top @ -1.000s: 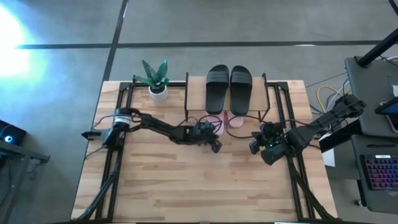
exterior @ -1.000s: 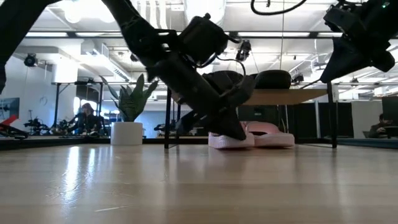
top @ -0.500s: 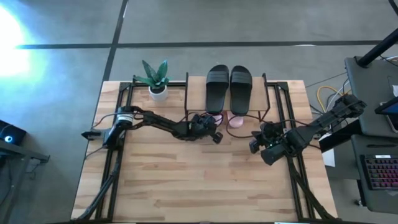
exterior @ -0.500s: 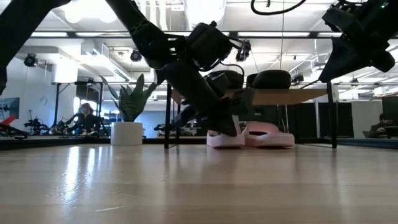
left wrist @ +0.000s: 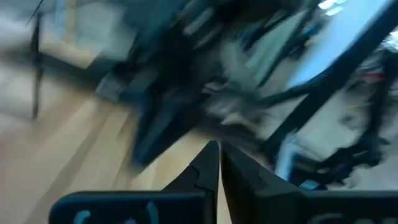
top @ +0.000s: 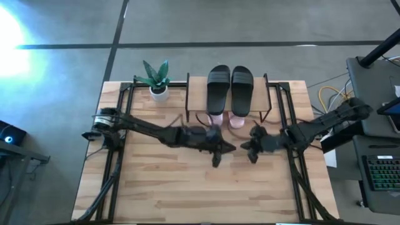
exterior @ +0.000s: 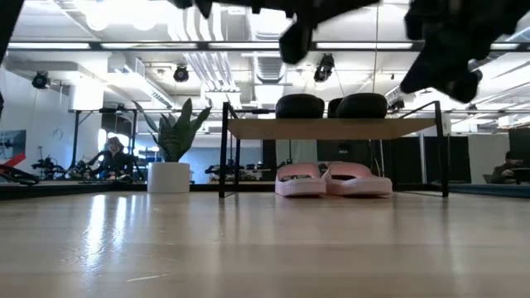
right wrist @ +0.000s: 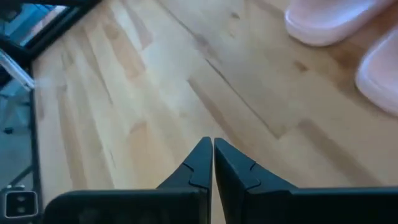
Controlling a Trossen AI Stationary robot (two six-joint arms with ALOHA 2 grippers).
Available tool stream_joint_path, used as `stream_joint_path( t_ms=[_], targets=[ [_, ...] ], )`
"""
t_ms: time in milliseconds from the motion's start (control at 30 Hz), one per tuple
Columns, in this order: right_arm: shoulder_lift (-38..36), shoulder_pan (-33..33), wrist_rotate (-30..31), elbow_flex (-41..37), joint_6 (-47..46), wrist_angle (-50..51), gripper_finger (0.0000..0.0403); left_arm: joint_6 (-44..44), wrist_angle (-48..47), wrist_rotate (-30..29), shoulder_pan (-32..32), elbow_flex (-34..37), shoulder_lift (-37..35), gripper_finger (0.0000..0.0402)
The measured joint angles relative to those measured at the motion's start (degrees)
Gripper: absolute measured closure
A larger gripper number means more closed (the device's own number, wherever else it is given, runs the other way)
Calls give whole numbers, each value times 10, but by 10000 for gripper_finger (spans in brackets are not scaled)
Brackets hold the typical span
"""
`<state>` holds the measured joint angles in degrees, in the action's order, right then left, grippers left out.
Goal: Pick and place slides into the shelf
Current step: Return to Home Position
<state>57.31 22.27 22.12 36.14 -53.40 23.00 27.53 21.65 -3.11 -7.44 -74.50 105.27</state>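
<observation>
Two black slides point(top: 219, 87) point(top: 242, 84) lie side by side on the shelf's wooden top board point(exterior: 331, 128). Under the shelf, two pale pink slides point(exterior: 300, 180) point(exterior: 358, 178) rest sole-down on the table, their near ends sticking out point(top: 215, 119) point(top: 236, 120). My left gripper point(top: 219, 153) hangs shut above the table, in front of the shelf and clear of the slides; it shows blurred at the low view's top point(exterior: 294, 41). My right gripper point(top: 249, 152) is shut too, just to its right, pointing down at bare wood point(right wrist: 212, 155).
A potted plant point(top: 157, 81) in a white pot stands at the far left, beside the shelf. Black frame rails point(top: 119, 125) point(top: 290, 125) run along both table sides. Bare wooden tabletop point(top: 200, 187) stretches from the grippers to the near edge.
My left gripper has drawn back from the left pink slide under the shelf, risen well above the table and tipped up toward level, staying shut. The pink slide stays on the table under the shelf. My right gripper has turned at the wrist and shifted slightly toward the table's left.
</observation>
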Motion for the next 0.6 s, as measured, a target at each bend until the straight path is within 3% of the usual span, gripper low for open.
stream_joint_path(
  t_ms=[300, 500, 600],
  targets=[
    [-162, -239, -208, -62, 147, 11, 394, 37, 29, 101, 91, 56, -42, 400],
    [-307, -327, -190, -67, 215, 69, 394, 49, 55, 99, 103, 114, -122, 400],
    [-370, -352, -175, -57, 250, 118, 394, 49, 47, 58, 104, 161, -178, 400]
  ],
)
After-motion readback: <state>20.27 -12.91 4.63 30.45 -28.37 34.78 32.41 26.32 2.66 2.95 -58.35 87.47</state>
